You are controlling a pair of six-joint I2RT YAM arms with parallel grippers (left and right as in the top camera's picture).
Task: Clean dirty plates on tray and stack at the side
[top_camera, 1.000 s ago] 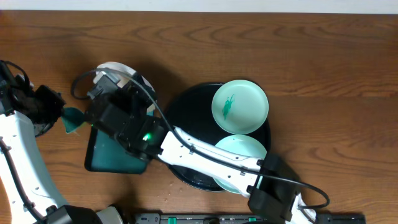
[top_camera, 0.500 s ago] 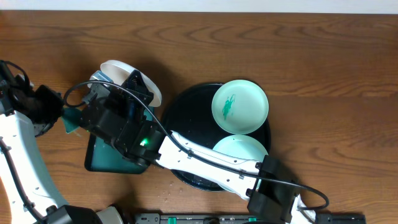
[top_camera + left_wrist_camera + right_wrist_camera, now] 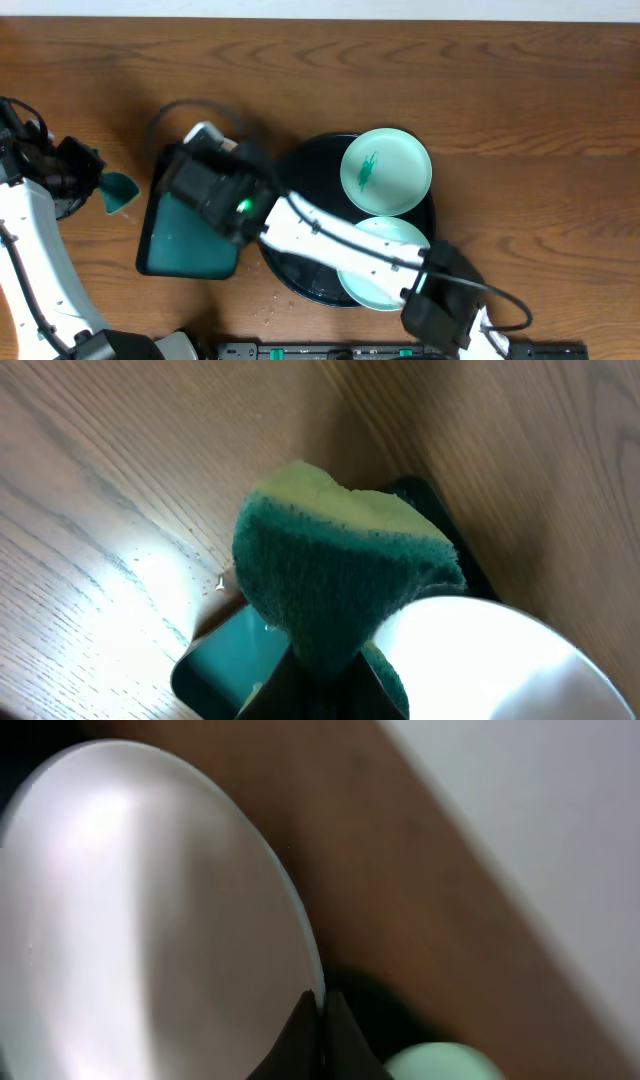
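Seen from overhead, the left gripper (image 3: 97, 182) is at the left side of the table (image 3: 520, 90). It is closed on a green sponge (image 3: 120, 192) just beside the teal tray (image 3: 185, 245). The right arm (image 3: 330, 232) reaches across the black tray (image 3: 295, 170) to the teal tray's upper edge, and its wrist is blurred. On the black tray the smeared plate (image 3: 385, 170) lies at the top. The second mint plate (image 3: 400, 232) lies below it, partly under the arm.

In the left wrist view, the sponge is pinched between the fingers. The white plate (image 3: 490, 660) is just beside it, over the teal tray.

In the right wrist view, the right gripper (image 3: 322, 1018) is clamped on the white plate's rim, holding it off the black tray.
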